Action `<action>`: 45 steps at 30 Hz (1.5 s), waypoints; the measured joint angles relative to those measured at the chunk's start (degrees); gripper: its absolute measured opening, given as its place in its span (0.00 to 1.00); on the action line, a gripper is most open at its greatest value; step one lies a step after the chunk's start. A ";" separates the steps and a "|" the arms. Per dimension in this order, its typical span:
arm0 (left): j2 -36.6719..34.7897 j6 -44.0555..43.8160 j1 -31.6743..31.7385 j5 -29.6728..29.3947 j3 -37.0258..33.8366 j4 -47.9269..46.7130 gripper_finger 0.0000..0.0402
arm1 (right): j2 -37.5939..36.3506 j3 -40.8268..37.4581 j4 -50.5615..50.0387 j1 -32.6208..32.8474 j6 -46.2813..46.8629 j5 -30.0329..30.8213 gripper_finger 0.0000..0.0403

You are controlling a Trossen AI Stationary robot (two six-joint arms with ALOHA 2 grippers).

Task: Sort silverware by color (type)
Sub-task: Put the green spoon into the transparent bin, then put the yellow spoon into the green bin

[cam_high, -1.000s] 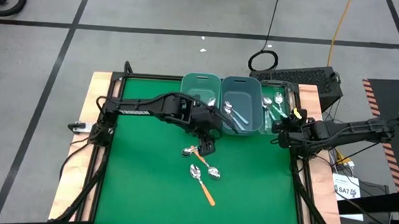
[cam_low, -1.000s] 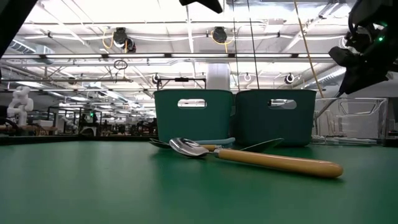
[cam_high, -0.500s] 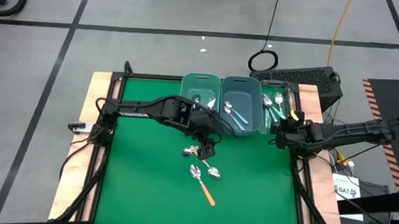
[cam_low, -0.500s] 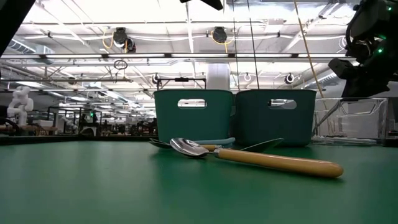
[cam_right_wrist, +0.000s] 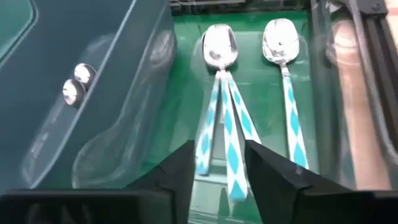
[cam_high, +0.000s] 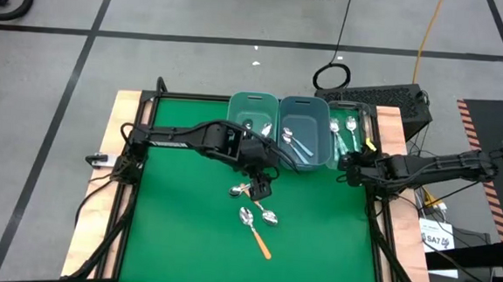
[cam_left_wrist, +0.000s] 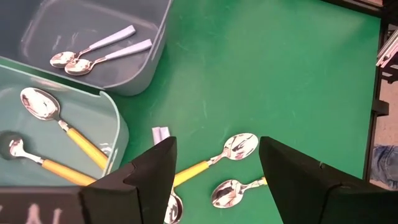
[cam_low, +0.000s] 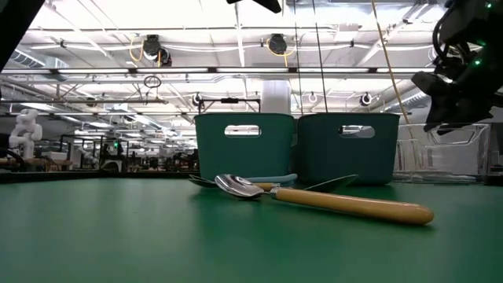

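The left gripper (cam_high: 261, 188), fingers apart and empty, hangs mid-frame over shiny orange-handled spoons (cam_high: 256, 230) on the green bench (cam_high: 176, 233). It should drop straight down onto one handle. The right gripper (cam_right_wrist: 216, 163), also apart, holds nothing.

It was a large industrial lab: exposed ceiling trusses (cam_low: 157, 75), a white humanoid robot (cam_low: 23, 130), taped concrete floor (cam_high: 55, 68).

Three bins sit side by side on the green table (cam_high: 177, 215): light teal bin (cam_high: 252, 106), grey-blue bin (cam_high: 304, 109), clear bin (cam_high: 364, 119).
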 joint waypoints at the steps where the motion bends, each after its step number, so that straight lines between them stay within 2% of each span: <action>1: 0.00 -0.03 -0.01 0.00 0.00 0.00 0.58 | 0.00 0.00 0.47 0.00 0.00 -0.05 0.35; 5: 0.00 -0.61 -0.03 0.00 0.00 -0.13 0.58 | 0.03 3.07 0.70 0.00 -1.09 0.13 0.43; 10: 0.00 -1.43 -1.18 0.00 0.00 -0.74 0.58 | 0.03 11.86 2.55 0.02 -10.86 0.45 0.46; 15: 0.00 0.30 -2.74 0.94 0.00 -0.16 0.58 | 0.18 18.80 13.66 0.22 -26.03 -0.21 0.45; 18: 0.00 1.60 -3.28 1.41 0.00 0.11 0.58 | 0.93 20.34 22.66 0.22 -34.61 -3.54 0.43; 21: 0.00 3.12 -3.78 1.53 -0.11 -0.01 0.58 | 2.21 20.52 29.57 0.22 -39.03 -9.18 0.42; 28: 1.74 7.88 -5.97 1.50 -0.11 3.93 0.58 | 6.27 20.52 32.32 1.40 -36.05 -18.08 0.41; 34: 7.24 6.83 -7.85 4.61 -0.17 4.35 0.58 | 7.77 20.52 32.38 5.75 -31.34 -21.31 0.41; 40: 9.99 -1.10 -12.06 4.75 -0.22 5.22 0.58 | 7.73 20.52 32.22 11.16 -25.89 -21.16 0.41; 45: 10.14 -13.71 -14.78 -1.29 -0.22 5.20 0.58 | 7.68 20.52 31.72 15.27 -23.73 -22.13 0.41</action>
